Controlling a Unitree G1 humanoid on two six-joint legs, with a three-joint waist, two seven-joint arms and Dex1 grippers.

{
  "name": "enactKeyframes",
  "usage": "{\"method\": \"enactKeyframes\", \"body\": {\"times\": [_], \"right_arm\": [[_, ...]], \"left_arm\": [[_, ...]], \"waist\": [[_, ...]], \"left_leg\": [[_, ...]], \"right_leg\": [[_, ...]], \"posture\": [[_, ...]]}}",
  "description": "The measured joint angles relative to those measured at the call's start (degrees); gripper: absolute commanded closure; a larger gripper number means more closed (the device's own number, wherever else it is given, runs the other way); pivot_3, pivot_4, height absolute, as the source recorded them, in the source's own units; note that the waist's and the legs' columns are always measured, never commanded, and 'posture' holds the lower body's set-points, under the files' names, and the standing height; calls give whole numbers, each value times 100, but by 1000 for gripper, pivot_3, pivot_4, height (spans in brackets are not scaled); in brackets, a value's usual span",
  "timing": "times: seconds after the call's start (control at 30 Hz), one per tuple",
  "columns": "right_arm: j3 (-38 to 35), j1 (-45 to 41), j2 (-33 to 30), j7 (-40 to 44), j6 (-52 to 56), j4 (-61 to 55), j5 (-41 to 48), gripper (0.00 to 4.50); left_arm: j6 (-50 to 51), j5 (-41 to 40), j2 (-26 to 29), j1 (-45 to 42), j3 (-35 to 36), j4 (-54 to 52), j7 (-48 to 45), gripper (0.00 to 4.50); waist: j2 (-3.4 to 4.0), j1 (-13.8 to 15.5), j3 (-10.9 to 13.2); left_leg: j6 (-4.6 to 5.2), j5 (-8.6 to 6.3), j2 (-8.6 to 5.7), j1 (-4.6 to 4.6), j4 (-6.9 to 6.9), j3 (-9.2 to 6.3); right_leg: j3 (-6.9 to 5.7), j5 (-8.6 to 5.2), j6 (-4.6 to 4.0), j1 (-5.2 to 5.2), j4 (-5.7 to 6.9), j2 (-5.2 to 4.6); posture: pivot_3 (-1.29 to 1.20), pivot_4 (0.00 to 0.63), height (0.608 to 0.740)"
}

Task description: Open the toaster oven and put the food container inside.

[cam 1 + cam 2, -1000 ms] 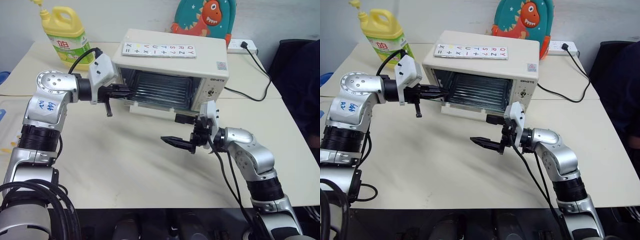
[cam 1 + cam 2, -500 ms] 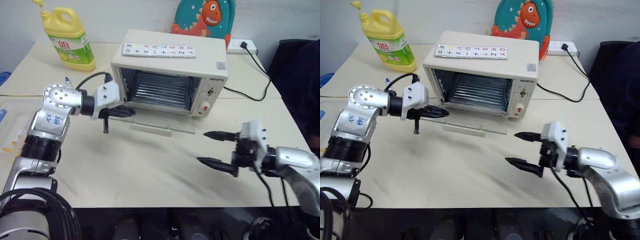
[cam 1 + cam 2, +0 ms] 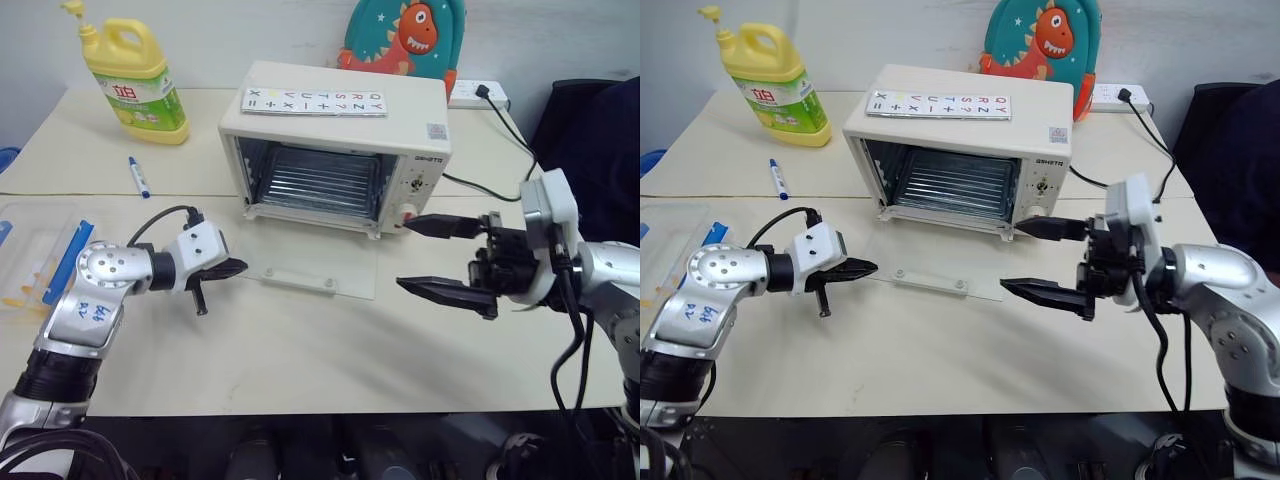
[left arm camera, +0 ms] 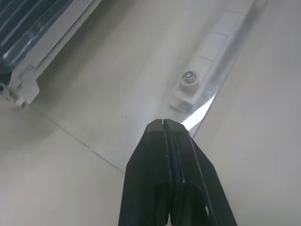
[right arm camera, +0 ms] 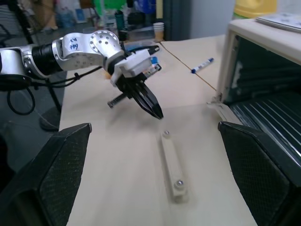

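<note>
Beige tabletop (image 3: 300, 350) stretches under my arms; the toaster oven (image 3: 340, 150), a cream boxy shell with a ribbed wire rack, stands open, its glass door (image 3: 315, 270) lying flat, white bar handle up; so I judge opening done and loading left. My left gripper (image 3: 232, 268) hovers pinched shut and empty beside the door's edge; my right gripper (image 3: 440, 255) is spread wide, empty. I see the food container (image 3: 35, 255), clear plastic with a blue clip, at the table's far left, untouched.
</note>
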Motion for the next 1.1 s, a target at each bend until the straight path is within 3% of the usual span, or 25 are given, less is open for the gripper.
{"method": "enactKeyframes", "body": {"times": [0.13, 0.27, 0.33, 0.43, 0.53, 0.6, 0.77, 0.93, 1.1], "right_arm": [[580, -672, 195, 378, -61, 576, -238, 0], [904, -1083, 338, 816, -188, 1065, -488, 0], [1126, -1349, 452, 1144, -311, 1357, -648, 0], [1327, -1603, 592, 1507, -454, 1758, -847, 0], [1496, -1891, 814, 1865, -561, 2205, -995, 0], [1545, -2074, 937, 2004, -560, 2444, -1050, 0], [1556, -2248, 1060, 2258, -693, 2598, -1202, 0], [1536, -2235, 1145, 2258, -800, 2595, -1328, 0], [1500, -2045, 1146, 2197, -796, 2473, -1351, 0]], "left_arm": [[679, -183, -62, 1147, 922, -991, 501, 4470], [1655, -795, -595, 2020, 2197, -2029, 946, 4470], [2496, -1578, -1341, 2585, 3434, -2907, 1311, 3902], [3228, -2321, -2071, 3477, 4673, -3742, 1680, 3055], [3673, -3084, -2977, 3952, 6124, -3902, 2372, 2169], [3862, -3635, -3112, 3849, 6794, -3844, 2938, 1582], [4528, -4885, -2848, 2980, 7573, -3304, 4904, 51], [4842, -6298, -2353, 1799, 8079, -1892, 7819, 21], [4472, -7341, -1820, 1018, 7661, -792, 10270, 21]], "waist": [[0, -42, 0], [-1, -33, 0], [-4, -53, -2], [-6, -91, -3], [-7, -132, -2], [-7, -96, -2], [-17, 14, -8], [-22, 18, -12], [-40, 38, -21]], "left_leg": [[2, -1, 1, 0, -3, 0], [5, -3, 1, -3, -1, -3], [9, -8, 2, -4, 0, -7], [8, -9, 3, -1, -3, -19], [9, -9, 2, 14, 2, -45], [8, -9, -2, 16, 6, -75], [6, -11, -5, 14, 6, -82], [2, -13, -1, 12, 4, -84], [-4, -11, -1, 11, 4, -87]], "right_leg": [[-2, 0, 0, -2, -1, -5], [-8, 0, 0, 1, -7, -10], [-14, 1, 1, 5, -13, -11], [-23, 1, 1, 17, -30, -11], [-47, 1, -3, 47, -38, -9], [-73, 4, -9, 64, -40, -13], [-84, 5, -9, 68, -43, -20], [-88, 4, -10, 66, -42, -25], [-95, 5, -10, 67, -39, -30]], "posture": [[0, 150, 740], [0, 150, 740], [0, 150, 740], [0, 150, 740], [0, 150, 740], [0, 150, 740], [0, 150, 740], [0, 150, 740], [0, 150, 740]]}}
